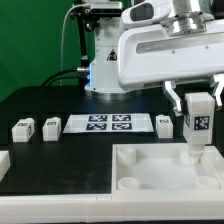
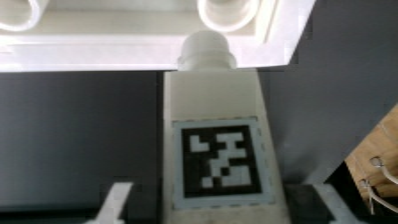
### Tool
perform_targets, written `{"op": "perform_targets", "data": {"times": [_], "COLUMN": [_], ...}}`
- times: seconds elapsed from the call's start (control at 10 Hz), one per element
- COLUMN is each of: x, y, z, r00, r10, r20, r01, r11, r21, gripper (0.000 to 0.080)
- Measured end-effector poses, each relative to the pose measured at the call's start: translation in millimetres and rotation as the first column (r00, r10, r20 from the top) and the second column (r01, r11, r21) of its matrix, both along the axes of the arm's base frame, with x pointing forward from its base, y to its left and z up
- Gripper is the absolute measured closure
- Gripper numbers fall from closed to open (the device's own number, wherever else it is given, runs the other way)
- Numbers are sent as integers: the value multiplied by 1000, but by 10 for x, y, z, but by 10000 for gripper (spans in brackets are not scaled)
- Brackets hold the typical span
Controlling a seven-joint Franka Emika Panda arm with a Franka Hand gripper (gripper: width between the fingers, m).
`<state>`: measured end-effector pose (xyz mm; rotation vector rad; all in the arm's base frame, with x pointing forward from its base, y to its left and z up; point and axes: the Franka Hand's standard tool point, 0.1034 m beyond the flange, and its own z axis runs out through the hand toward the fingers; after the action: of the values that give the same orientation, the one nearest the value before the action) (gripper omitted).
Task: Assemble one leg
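Observation:
My gripper [image 1: 197, 100] is shut on a leg [image 1: 198, 122], a white oblong block with a black-and-white tag facing the camera. I hold it upright over the far right part of the large white tray-like part [image 1: 150, 172]. In the wrist view the leg [image 2: 217, 140] runs from between my fingers to its rounded tip, which sits at the tray's rim [image 2: 107, 58] near a round socket [image 2: 235, 12]. Whether the tip touches the tray I cannot tell. Three more legs lie on the black table: two at the exterior view's left [image 1: 23, 129] [image 1: 51, 125] and one [image 1: 165, 123] beside the marker board.
The marker board [image 1: 108, 124] lies flat at the middle of the table. The robot's white base [image 1: 110, 55] stands behind it. A white edge piece [image 1: 4, 160] shows at the exterior view's left border.

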<state>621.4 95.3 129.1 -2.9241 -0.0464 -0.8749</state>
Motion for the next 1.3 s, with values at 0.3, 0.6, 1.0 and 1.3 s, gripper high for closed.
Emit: {"op": "perform_targets", "data": {"times": [0.3, 0.6, 1.0, 1.3], "x": [21, -26, -16, -24], "y": [119, 185, 183, 178], "z": [-179, -292, -364, -429], "r00": [1000, 1000, 999, 999], "r10": [11, 21, 22, 21], "r20": [-13, -20, -27, -35], "r01": [-11, -21, -22, -21], "r11": [1000, 1000, 1000, 1000], "r21": [5, 3, 1, 0], "gripper": [506, 506, 506, 506]}}
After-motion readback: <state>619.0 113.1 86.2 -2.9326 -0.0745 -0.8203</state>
